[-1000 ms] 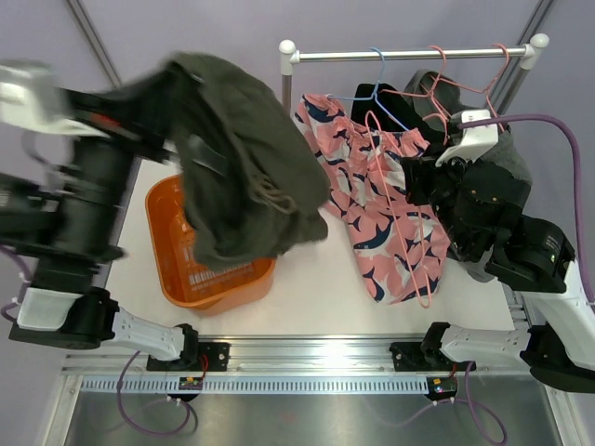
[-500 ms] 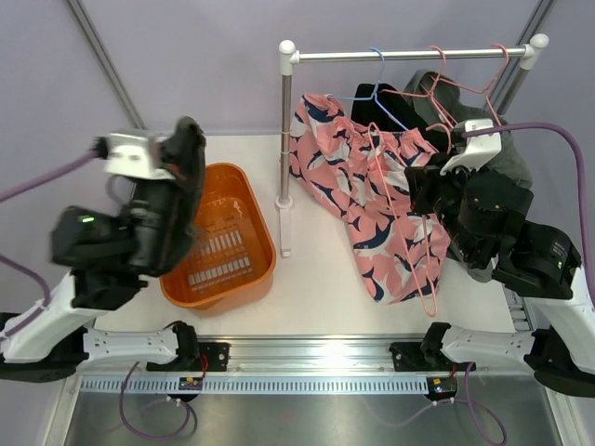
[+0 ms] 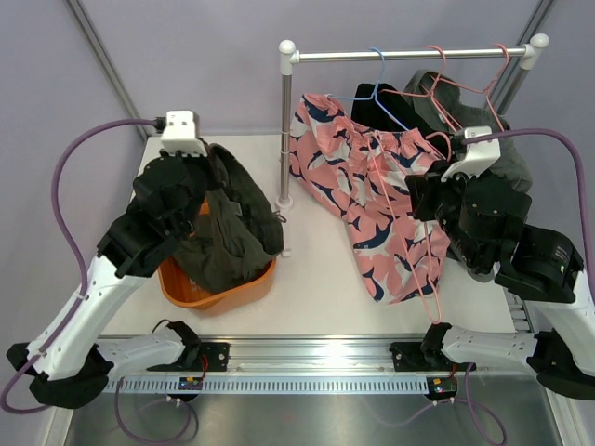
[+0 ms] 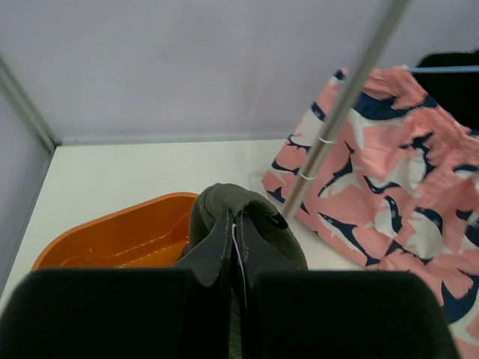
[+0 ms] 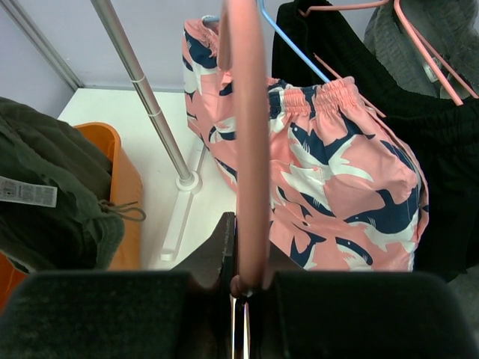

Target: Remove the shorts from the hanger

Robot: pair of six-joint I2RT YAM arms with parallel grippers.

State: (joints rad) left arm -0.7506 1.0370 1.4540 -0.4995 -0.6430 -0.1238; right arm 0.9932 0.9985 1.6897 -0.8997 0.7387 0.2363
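Observation:
My left gripper is shut on the dark olive shorts, which hang from it into the orange basket. In the left wrist view the jaws pinch a fold of the olive cloth. My right gripper is shut on a bare pink hanger that slants down across the pink shark-print shorts. Those shorts hang from the rail. The black shorts and the grey shorts hang behind them on hangers.
The rack's white post stands between the basket and the hanging shorts, its foot on the white table. The basket is at the left. A purple wall closes the back.
My left arm has swung the olive shorts from high above the table down over the orange basket. The right arm has stayed almost still with the pink hanger.

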